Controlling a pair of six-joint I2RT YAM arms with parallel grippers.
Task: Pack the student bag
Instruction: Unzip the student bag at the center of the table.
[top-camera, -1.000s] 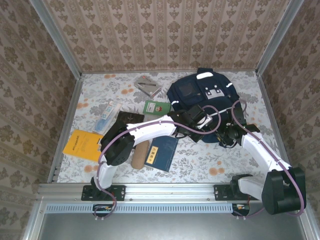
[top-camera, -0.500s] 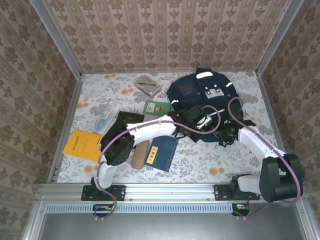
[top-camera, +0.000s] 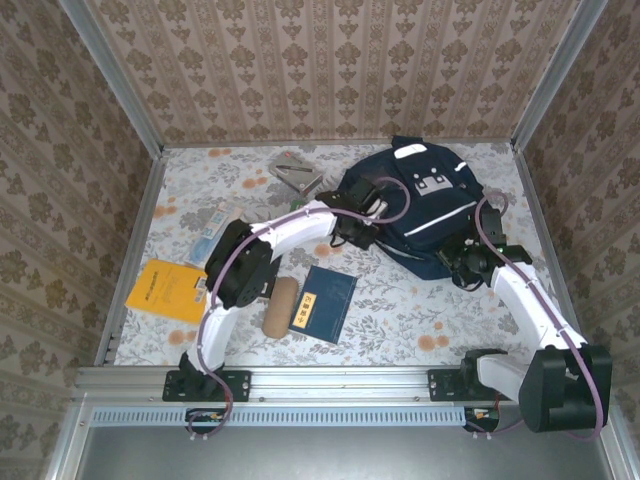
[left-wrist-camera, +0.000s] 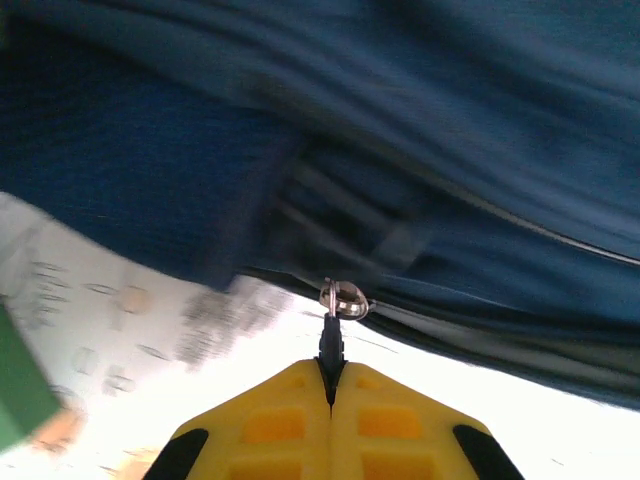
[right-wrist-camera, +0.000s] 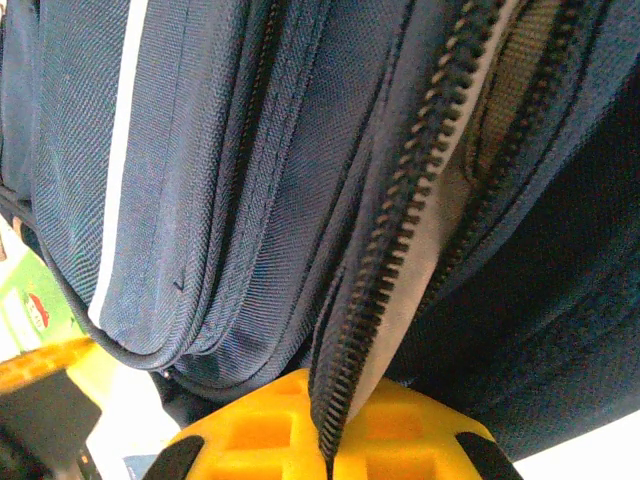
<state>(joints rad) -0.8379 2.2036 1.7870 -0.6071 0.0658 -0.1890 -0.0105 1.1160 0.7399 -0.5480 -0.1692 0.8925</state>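
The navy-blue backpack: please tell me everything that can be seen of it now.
The navy-blue fabric backpack, with thin white stripes and small white patches, lies on the floral table towards its far right. The left gripper pinches its metal zipper pull. The right gripper pinches its toothed zipper edge.

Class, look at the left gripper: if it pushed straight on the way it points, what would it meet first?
The left gripper, shut on a zipper pull, would press into the backpack fabric right behind that pull; exact depth is unclear.
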